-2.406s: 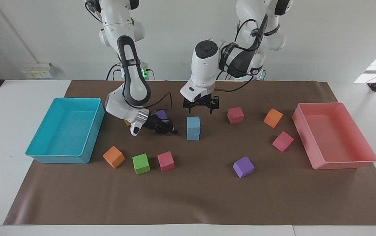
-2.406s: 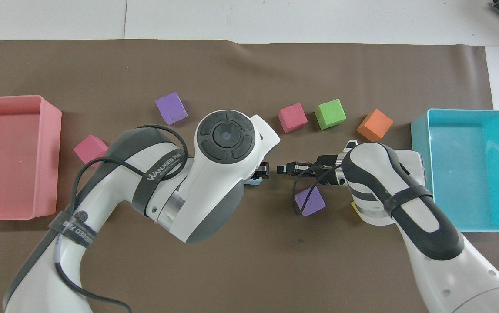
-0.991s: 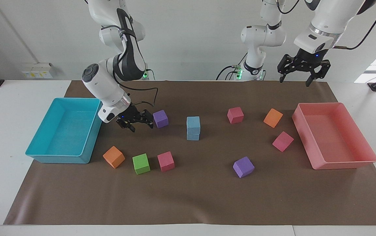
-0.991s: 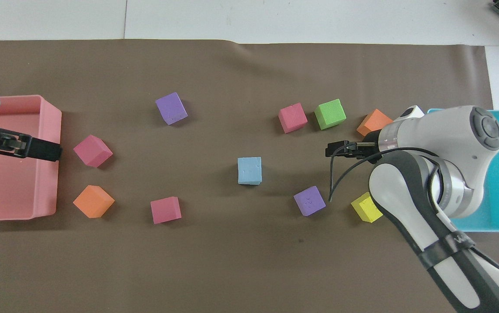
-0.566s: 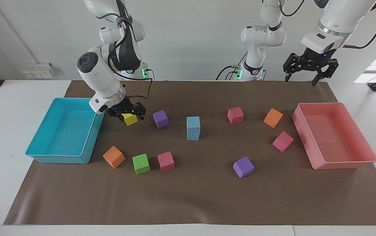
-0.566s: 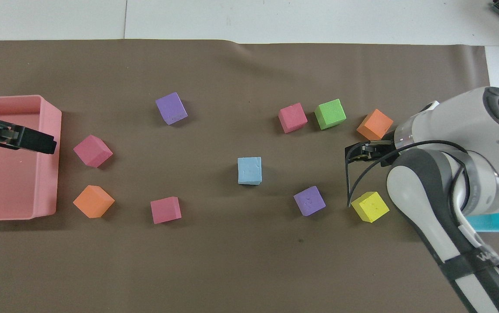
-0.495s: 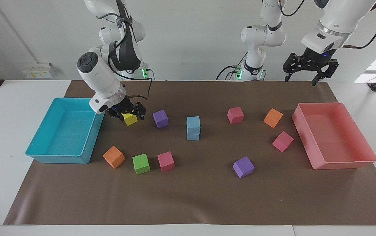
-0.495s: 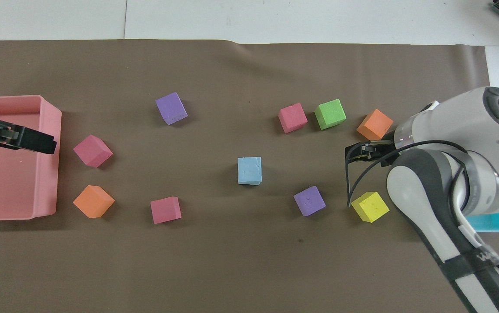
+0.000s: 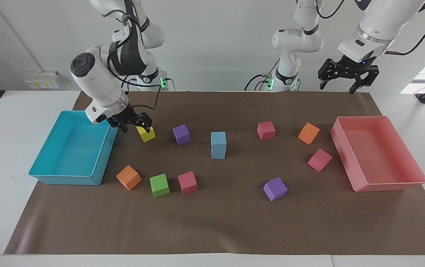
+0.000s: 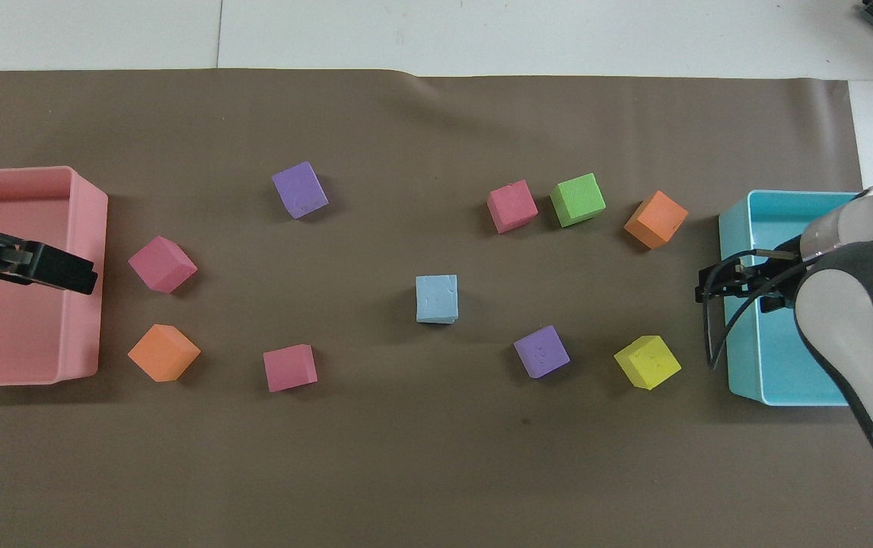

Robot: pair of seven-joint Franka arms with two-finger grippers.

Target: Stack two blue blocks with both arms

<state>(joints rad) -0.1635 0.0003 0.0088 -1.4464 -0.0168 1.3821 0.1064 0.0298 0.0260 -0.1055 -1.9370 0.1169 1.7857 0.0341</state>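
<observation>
Shows the middle of the mat [image 9: 212, 222] vacated. A couple of seconds ago had both arms crowded over it, and now has the right arm [image 9: 97, 85] swung out toward the turquoise tray [image 9: 42, 174] and the left arm [image 9: 375, 22] lifted away at the pink tray's [image 9: 386, 185] end. Finds the left gripper [image 9: 347, 79] raised high there, fingers spread and holding nothing. Finds the right gripper [image 9: 132, 124] raised above the turquoise tray's rim, drifted off past the yellow block [image 9: 146, 134] in the last half second, fingers apart and likewise empty. Leaves the blue blocks [image 9: 218, 145] untouched near the mat's centre, one squarely on the other, just beside the purple block [image 9: 181, 134] toward the right arm's end, and exactly where they stood throughout the retreat — no lean or slip. Reads as the stacking done and the release clean, so probably nothing left but parking the arms. Sees no risk to the stack, with both grippers well apart from it.
</observation>
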